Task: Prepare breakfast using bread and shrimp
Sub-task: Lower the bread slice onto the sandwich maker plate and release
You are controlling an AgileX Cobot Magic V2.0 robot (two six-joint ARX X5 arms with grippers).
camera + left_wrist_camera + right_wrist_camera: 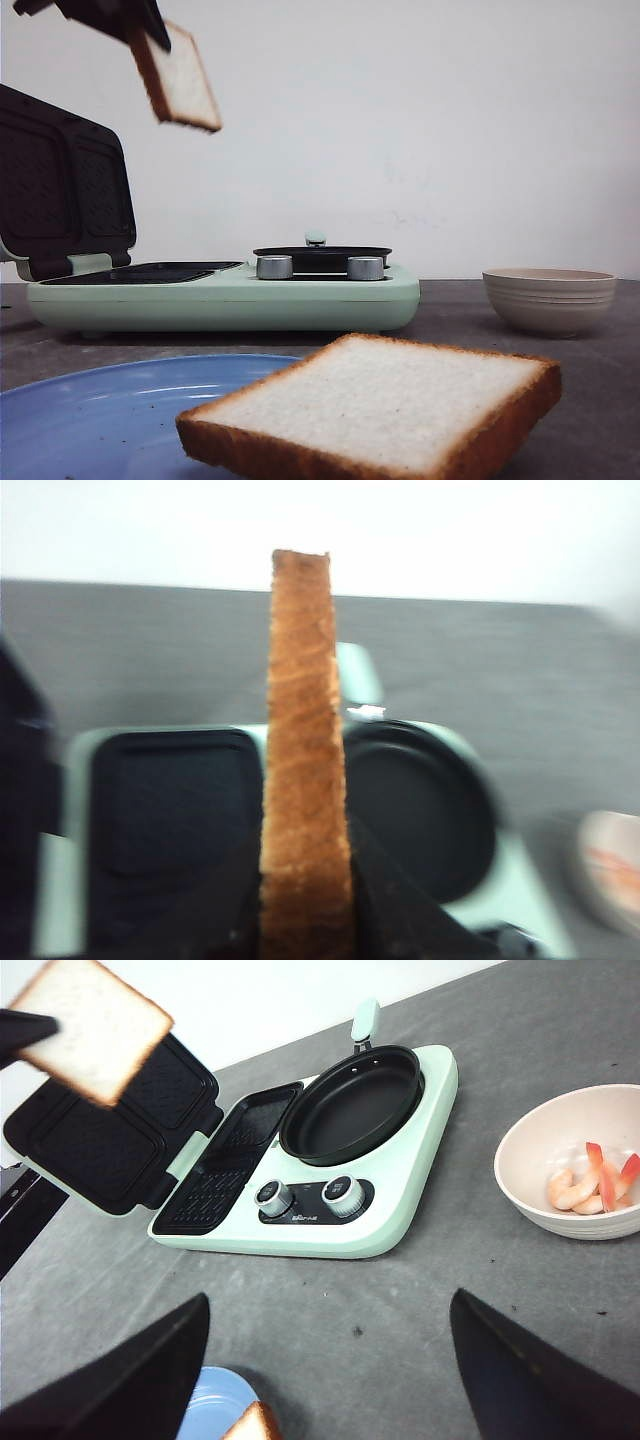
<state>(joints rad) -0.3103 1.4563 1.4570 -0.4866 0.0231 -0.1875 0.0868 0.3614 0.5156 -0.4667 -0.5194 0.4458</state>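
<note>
A: So, where are the two pieces of bread?

B: One slice (183, 78) is up in the air, clamped in the left pincer (305, 920), above the open lid (105, 1145) of the green breakfast maker (230, 295). In the left wrist view its brown crust stands edge-on between the two dark fingers (400, 910).

A: And the other?

B: The second slice (385, 405) lies on the blue plate (100, 410) at the near edge of the grey surface (450, 1260), hanging over the plate's rim.

A: What about the right pincer (325, 1360)?

B: Its fingers are spread wide apart, holding nothing, above the near part of the surface.

A: What else is there?

B: The maker has a grill plate (225, 1165) next to the lid, and a round black pan (350, 1105) with two knobs (305, 1195) in front of it. A pale bowl (530, 1165) with shrimp (585, 1185) stands towards the right edge, apart from the maker.
</note>
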